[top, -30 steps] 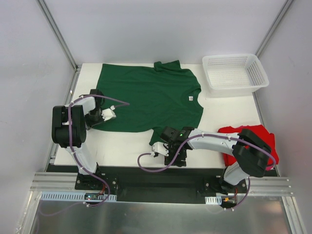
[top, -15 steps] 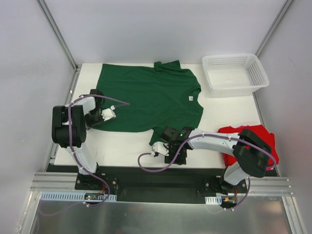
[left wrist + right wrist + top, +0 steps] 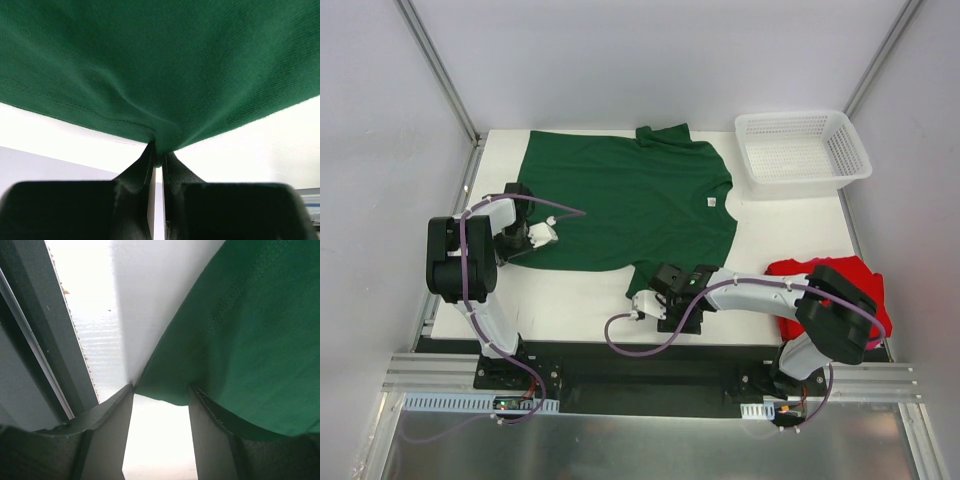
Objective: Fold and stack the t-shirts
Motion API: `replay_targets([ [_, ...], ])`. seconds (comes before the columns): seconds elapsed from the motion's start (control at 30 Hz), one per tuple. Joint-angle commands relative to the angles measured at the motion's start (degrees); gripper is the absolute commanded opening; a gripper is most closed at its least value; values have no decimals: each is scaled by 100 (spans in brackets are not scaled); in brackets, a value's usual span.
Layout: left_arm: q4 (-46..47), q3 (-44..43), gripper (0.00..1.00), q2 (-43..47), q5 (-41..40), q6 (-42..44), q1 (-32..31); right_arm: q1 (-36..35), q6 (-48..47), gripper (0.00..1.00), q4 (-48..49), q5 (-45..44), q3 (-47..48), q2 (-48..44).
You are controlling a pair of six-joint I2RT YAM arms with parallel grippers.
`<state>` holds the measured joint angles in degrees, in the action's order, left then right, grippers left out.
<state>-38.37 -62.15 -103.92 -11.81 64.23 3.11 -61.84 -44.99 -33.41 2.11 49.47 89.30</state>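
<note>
The dark green t-shirt (image 3: 630, 200) lies spread flat across the back middle of the table. My left gripper (image 3: 538, 242) sits at the shirt's left front hem. In the left wrist view the left gripper (image 3: 159, 154) is shut on a pinch of the green cloth (image 3: 160, 60). My right gripper (image 3: 648, 292) is at the shirt's front corner. Its jaws stand apart around the right gripper's midpoint (image 3: 161, 392), with the corner of the green cloth (image 3: 250, 330) hanging between the tips. The red t-shirt (image 3: 845, 275) lies bunched at the right edge, partly under the right arm.
A white mesh basket (image 3: 802, 150) stands at the back right corner. The table's front edge and metal rail (image 3: 30, 340) run close beside the right gripper. White walls and frame posts close in the table on the left, right and back.
The right gripper's jaws have narrowed around the green shirt's corner and it has edged slightly toward the cloth. The left arm and both shirts have not moved.
</note>
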Motion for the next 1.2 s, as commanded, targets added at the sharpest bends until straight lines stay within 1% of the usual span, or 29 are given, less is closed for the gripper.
replay_targets([
  [0.0,40,-51,0,-49,144,143,75,-65,192,50,150,-167,-43,-96],
  [0.23,40,-87,0,-85,118,160,75,-109,324,45,-139,105,185,-167],
  [0.37,40,-104,0,-129,100,160,84,-135,395,38,-271,316,265,-202],
  [0.43,40,-113,0,-137,100,160,75,-161,430,36,-263,360,238,-228],
  [0.57,40,-113,0,-164,92,160,75,-188,447,27,-245,448,186,-272],
  [0.7,40,-104,0,-146,83,143,66,-232,447,24,-210,448,150,-272],
  [0.83,40,-69,0,-76,83,143,66,-232,421,17,-254,431,150,-290],
  [0.93,40,-25,0,-15,92,125,66,-223,368,7,-298,404,150,-299],
  [0.97,40,-8,0,3,92,125,66,-232,342,1,-324,404,159,-299],
  [1.17,40,45,0,29,92,64,58,-179,254,1,-473,369,133,-395],
])
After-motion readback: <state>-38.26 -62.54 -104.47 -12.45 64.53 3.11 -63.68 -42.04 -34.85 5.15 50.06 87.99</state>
